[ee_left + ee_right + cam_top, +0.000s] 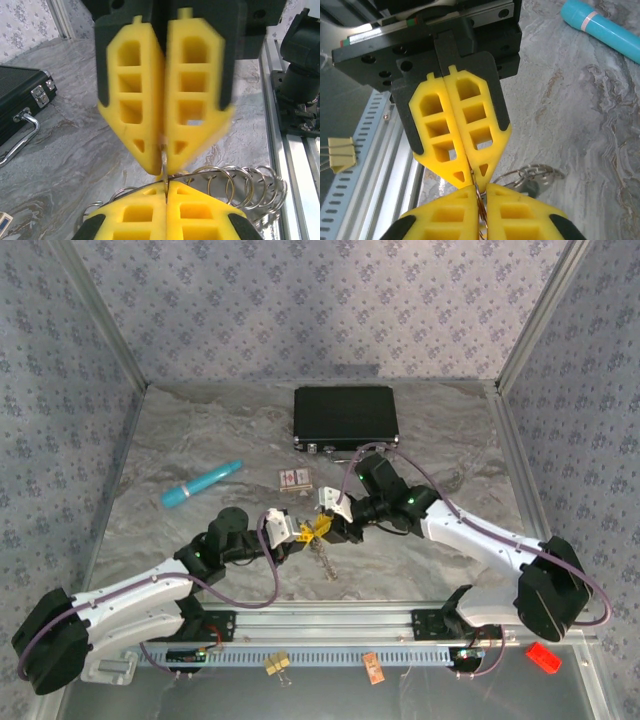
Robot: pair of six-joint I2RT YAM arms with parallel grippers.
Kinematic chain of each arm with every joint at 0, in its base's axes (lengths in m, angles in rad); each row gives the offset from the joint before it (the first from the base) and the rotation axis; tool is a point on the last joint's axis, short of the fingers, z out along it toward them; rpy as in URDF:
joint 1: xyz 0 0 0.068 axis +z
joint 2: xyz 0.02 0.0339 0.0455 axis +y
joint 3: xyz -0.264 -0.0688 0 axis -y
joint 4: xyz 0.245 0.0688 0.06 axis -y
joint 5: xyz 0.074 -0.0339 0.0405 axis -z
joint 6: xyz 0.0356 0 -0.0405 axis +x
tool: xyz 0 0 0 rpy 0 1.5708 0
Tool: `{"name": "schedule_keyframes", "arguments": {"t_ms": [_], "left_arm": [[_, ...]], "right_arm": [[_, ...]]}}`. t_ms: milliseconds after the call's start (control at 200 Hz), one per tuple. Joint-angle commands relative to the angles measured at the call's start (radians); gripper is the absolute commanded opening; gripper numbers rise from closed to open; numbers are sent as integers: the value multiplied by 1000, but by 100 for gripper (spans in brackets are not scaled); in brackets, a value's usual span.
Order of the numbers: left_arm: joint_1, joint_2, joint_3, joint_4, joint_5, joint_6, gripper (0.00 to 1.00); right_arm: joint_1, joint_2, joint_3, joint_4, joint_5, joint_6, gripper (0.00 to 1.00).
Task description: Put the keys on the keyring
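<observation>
Pinching the keyring (164,162) from opposite sides, the left gripper (300,531) and right gripper (328,523) met tip to tip, well to the near side of the black case (345,418). Both pairs of yellow fingers (470,150) were clenched on the thin metal, jaws pressed together. The keys (326,562) trailed just below the meeting point, farther still from the case; lying or hanging, could not tell

The keyring (478,192) is a thin silvery loop standing on edge, pinched from both sides by the left gripper (306,531) and the right gripper (324,525). At its six o'clock, close by, whether lying on the table (200,530) or hanging above it, are the keys (327,562), a small dull bunch tangled with loose silver rings (240,185).
</observation>
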Motion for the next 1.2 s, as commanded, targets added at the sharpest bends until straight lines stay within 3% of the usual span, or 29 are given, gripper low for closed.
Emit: {"name": "schedule_keyframes", "arguments": {"t_ms": [0,65,135,180,345,590,725,780,840,904,1014,1194], "left_arm": [[6,2,-1,79,24,-14,0],[6,2,12,45,-6,-17,1],[6,1,38,-20,-40,-5,19],[6,-1,51,-61,-49,9,21],[6,1,77,-120,-36,36,17],[5,4,82,-96,-17,28,16],[6,-9,76,-85,-8,35,0],[8,-12,71,-75,-4,34,0],[8,-15,57,-53,-1,26,0],[8,-14,40,-18,4,13,0],[9,-8,15,36,16,-13,0],[11,-2,-3,77,29,-30,0]], "right_arm": [[0,11,-6,13,-37,8,0],[4,7,10,-15,-28,1,0],[20,6,45,-85,11,-35,0],[35,12,73,-139,44,-64,0],[75,52,173,-310,148,-148,0],[112,93,233,-339,186,-167,0],[117,103,242,-339,166,-163,0],[110,94,227,-328,147,-144,0],[88,67,184,-267,119,-110,18],[49,24,114,-173,67,-63,25],[0,-16,23,-42,-14,2,27],[-2,-3,-7,0,-31,19,27]]}}
